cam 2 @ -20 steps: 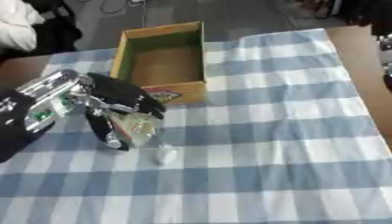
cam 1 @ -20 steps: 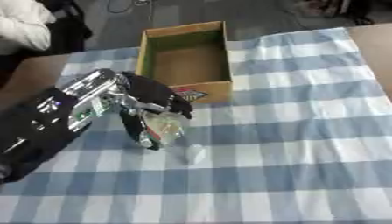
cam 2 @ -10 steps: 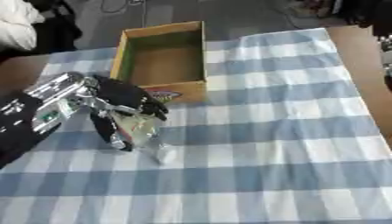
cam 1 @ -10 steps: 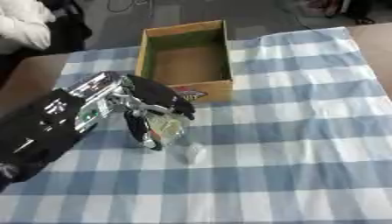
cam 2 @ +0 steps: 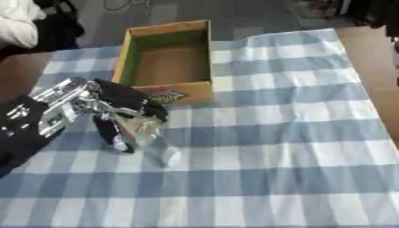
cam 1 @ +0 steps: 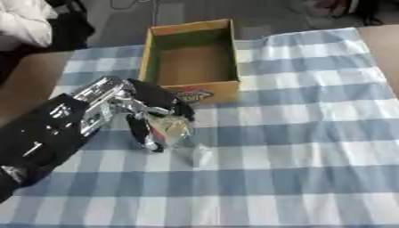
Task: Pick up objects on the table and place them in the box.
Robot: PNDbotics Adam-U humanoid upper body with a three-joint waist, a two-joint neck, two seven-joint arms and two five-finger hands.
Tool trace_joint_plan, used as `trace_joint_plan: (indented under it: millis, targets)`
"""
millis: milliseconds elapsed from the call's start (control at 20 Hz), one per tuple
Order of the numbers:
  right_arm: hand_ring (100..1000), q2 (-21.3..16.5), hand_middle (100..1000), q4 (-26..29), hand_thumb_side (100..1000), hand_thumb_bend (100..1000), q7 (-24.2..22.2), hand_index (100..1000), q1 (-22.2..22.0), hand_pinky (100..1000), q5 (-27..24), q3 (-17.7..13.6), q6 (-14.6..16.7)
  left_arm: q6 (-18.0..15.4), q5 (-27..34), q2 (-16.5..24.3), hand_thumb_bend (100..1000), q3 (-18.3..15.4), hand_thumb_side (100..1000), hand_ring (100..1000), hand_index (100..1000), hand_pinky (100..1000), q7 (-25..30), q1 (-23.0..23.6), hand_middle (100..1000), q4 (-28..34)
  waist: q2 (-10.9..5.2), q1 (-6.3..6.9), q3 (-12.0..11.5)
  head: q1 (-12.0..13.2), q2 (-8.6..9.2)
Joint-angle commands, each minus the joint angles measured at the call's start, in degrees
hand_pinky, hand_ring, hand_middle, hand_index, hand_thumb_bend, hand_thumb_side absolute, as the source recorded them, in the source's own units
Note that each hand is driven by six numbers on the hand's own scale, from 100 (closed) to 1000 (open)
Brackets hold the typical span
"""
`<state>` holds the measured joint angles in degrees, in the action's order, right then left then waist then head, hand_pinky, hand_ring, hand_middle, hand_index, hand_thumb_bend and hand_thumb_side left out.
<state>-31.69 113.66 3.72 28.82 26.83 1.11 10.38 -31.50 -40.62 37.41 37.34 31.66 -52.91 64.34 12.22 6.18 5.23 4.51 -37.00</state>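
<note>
Left hand (cam 1: 152,116) low over the checked counter (cam 1: 311,133), fingers (cam 1: 144,133) open round a clear plastic bottle (cam 1: 173,133). Open cardboard box (cam 1: 191,60) just beyond.

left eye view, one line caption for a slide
Left hand open round a clear plastic bottle on the blue checked tablecloth, near the open cardboard box.

blue-and-white checked tablecloth (cam 1: 311,133), white garment (cam 1: 23,22) at far-left corner
</note>
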Motion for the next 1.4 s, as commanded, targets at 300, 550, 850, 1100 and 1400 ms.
trace_joint_plan:
  millis: [300,550,850,1100,1400]
  targets:
    - [456,-0.24,493,0.94,1000,166,-0.26,710,1.06,487,-0.28,-0.25,0.10,-20.47,-0.67,0.11,737,-3.54,316,806,1000,750,20.22,0.26,946,-0.46,-0.74,-0.53,0.14,0.32,-0.03]
    - [456,-0.24,494,0.94,1000,164,-0.25,710,1.10,487,-0.30,-0.30,0.10,-20.47,-3.64,0.03,765,-4.30,312,770,998,694,17.49,0.78,937,1.20,-0.78,-0.57,0.11,0.20,-0.10]
    - [456,-0.25,494,0.94,1000,161,-0.29,710,1.12,487,-0.26,-0.31,0.12,-20.46,-9.40,-0.11,766,-4.92,317,688,973,571,10.39,2.00,895,2.12,-0.77,-0.63,0.09,0.08,-0.08]
    - [456,-0.25,494,0.94,1000,158,-0.36,710,1.14,487,-0.25,-0.32,0.14,-19.87,-13.70,-0.24,645,-5.05,293,565,914,368,4.23,3.01,805,1.97,-0.74,-0.65,0.09,0.03,-0.11]
    - [456,-0.33,492,0.94,1000,149,-0.23,708,1.04,486,-0.31,-0.35,0.18,-15.58,-16.35,0.19,100,-6.04,302,284,606,100,-8.01,4.12,504,2.69,-0.74,-0.70,-0.05,-0.05,-0.17]
